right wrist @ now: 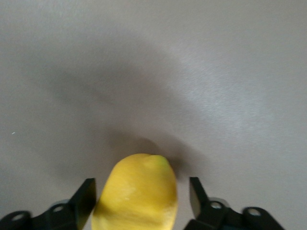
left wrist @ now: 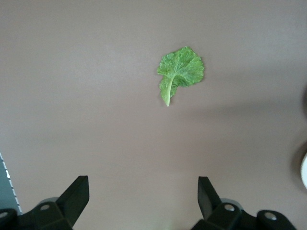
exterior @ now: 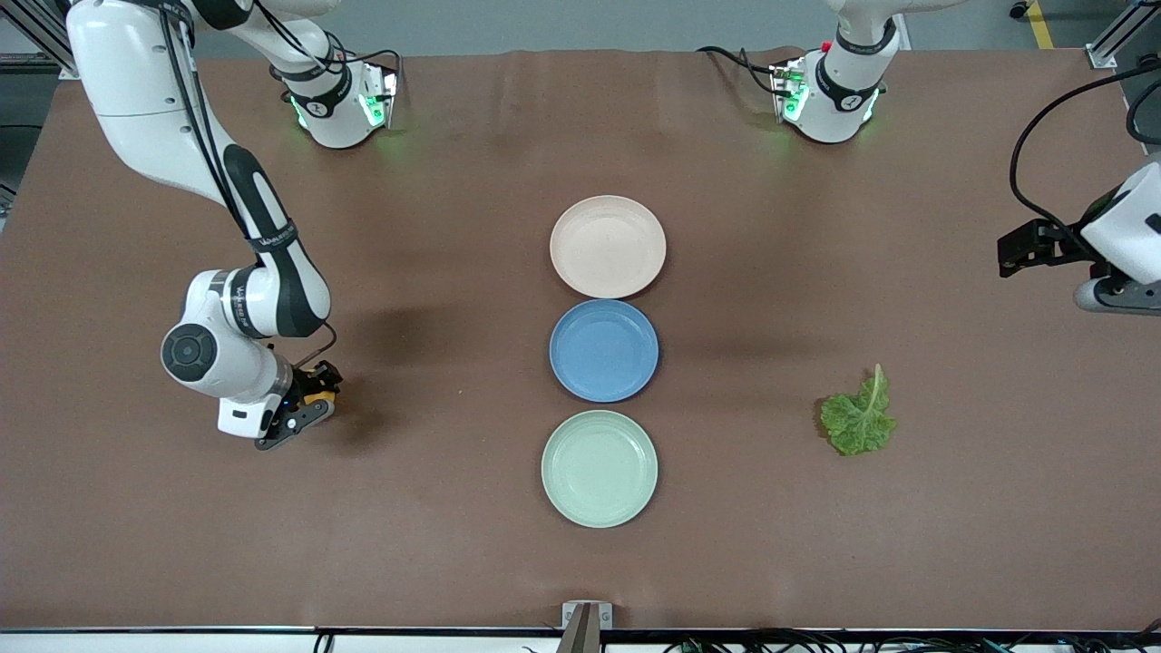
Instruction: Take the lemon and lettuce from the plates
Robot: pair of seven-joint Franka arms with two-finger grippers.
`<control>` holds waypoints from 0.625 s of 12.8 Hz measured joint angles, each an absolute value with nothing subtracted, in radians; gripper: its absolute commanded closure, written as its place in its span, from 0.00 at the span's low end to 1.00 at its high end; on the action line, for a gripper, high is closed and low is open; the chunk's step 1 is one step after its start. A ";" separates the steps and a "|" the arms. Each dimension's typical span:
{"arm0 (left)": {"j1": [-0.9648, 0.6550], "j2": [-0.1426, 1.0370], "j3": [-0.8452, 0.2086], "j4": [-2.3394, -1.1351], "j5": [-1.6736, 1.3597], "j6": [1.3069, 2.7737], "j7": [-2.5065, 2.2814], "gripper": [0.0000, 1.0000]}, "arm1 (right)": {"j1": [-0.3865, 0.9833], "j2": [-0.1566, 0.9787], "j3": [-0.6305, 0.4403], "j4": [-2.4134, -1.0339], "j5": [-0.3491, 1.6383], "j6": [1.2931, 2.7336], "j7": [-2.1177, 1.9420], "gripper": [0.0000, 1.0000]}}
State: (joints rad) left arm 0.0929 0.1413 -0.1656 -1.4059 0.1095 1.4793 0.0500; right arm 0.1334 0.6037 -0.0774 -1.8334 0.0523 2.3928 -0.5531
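At the plates' nine o'clock, right gripper [exterior: 304, 410] straddles the lemon [right wrist: 136, 191], fingers slightly clear, so it may roll; left gripper [left wrist: 143, 199] waits wide open, empty; lettuce [exterior: 858, 419] at three o'clock.

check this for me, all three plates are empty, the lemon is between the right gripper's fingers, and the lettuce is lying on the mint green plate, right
Not quite: the lettuce lies on the bare table toward the left arm's end, not on the mint green plate, as the front view shows. The rest holds: all three plates are empty and the lemon is between the right gripper's fingers.
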 measured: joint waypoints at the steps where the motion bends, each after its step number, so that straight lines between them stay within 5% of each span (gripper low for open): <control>1: 0.099 0.129 -0.165 -1.410 0.076 1.479 0.028 0.00 | 0.130 0.601 -0.078 -1.809 0.052 2.356 -0.553 0.00; 8: 0.100 0.056 -0.134 -1.469 0.009 1.479 -0.022 0.00 | 0.118 0.567 -0.118 -1.487 0.053 1.887 -0.498 0.00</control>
